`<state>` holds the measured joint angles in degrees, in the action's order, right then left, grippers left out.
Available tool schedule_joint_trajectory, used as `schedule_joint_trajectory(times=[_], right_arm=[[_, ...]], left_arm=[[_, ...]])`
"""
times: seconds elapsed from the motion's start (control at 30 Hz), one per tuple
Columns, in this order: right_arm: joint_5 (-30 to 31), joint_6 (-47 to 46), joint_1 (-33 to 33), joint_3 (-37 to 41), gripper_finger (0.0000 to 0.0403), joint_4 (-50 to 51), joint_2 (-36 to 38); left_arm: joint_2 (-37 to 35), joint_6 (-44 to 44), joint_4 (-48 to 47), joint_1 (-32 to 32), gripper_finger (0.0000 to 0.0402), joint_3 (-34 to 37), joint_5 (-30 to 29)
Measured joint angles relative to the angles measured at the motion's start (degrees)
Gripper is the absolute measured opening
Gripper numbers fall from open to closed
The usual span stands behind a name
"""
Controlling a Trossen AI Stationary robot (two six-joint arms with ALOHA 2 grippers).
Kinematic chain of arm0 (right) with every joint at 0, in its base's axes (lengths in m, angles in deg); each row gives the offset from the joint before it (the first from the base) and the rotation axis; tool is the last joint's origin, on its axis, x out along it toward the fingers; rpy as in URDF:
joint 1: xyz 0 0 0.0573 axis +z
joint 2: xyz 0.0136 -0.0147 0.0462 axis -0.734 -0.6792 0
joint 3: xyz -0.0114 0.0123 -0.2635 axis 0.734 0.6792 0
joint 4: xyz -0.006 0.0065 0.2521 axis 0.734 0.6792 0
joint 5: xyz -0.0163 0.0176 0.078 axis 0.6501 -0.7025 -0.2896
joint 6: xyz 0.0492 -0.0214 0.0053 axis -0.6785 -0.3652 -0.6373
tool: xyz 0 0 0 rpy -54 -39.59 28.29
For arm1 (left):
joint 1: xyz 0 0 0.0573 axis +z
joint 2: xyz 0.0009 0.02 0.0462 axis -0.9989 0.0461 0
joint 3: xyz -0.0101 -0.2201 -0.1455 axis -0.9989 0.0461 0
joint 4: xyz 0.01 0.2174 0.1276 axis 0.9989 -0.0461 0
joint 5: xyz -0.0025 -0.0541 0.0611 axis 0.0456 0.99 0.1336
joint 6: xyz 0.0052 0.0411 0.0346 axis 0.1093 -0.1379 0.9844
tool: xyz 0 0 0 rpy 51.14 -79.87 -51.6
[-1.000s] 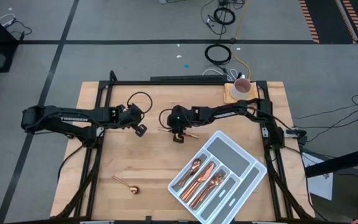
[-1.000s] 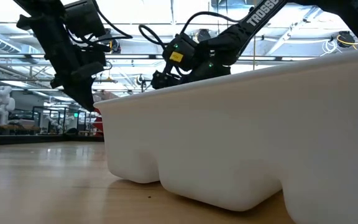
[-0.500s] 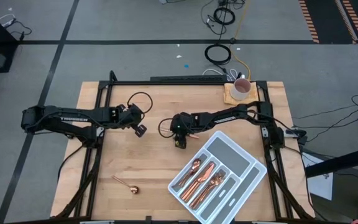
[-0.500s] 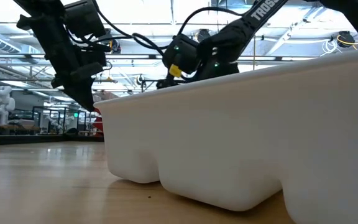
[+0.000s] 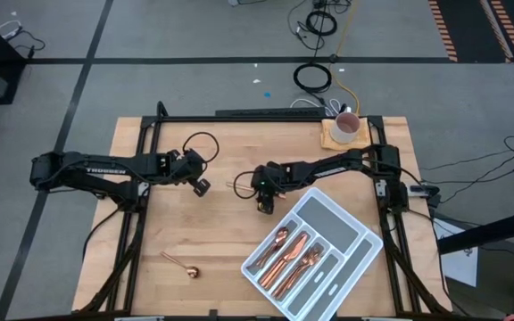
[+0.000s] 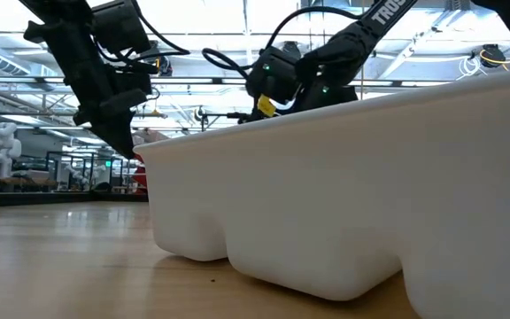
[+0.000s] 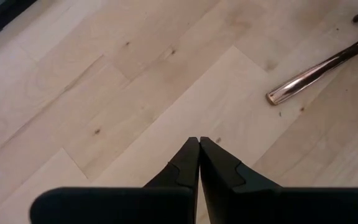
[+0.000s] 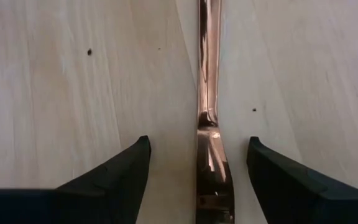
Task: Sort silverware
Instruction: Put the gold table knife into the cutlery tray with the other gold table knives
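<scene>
A copper piece of silverware (image 8: 208, 93) lies flat on the wooden table, and its end (image 5: 233, 185) pokes out from under my right arm. My right gripper (image 8: 197, 186) is open low over it, one finger on each side, touching nothing; the piece runs along the fingers. My left gripper (image 7: 199, 149) hangs shut and empty above the table's left half (image 5: 202, 186), near that piece's end (image 7: 316, 71). A copper spoon (image 5: 183, 265) lies near the front left. The grey-white tray (image 5: 355, 234) holds several copper pieces (image 5: 293, 252).
A cup (image 5: 347, 125) on a small board stands at the far right corner. In the low view the tray's white wall (image 6: 343, 195) fills the front and hides the table behind it. Bare wood lies between the spoon and the tray.
My right gripper has moved toward the table's right edge and a little toward the near edge. It has also come down and tipped more steeply over the copper piece. The piece has stayed where it lay, and my left arm has kept still.
</scene>
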<state>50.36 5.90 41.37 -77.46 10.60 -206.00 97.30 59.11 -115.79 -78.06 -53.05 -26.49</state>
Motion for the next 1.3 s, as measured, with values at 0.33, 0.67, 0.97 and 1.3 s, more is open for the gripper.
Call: schedule_joint_trajectory(times=[0.33, 0.67, 0.97, 1.3], right_arm=[[2.71, -3.54, 0.85, 3.06, 0.0243, -4.70, 0.29], [6.41, -6.97, 1.21, 4.76, 0.0107, -8.10, 0.39], [6.49, -4.99, 1.16, 4.30, 0.0009, -6.85, 1.07], [8.59, 0.61, 1.00, -2.49, 0.0003, 9.16, 2.13]], left_arm=[[0.00, -0.01, -0.01, 0.00, 0.0020, 0.00, 0.04], [0.00, -0.03, -0.05, 0.00, 0.0020, -0.02, 0.05], [0.00, -0.08, -0.06, 0.00, 0.0020, -0.02, 0.07], [0.89, 8.69, 23.92, 3.22, 0.0020, -0.09, 2.80]])
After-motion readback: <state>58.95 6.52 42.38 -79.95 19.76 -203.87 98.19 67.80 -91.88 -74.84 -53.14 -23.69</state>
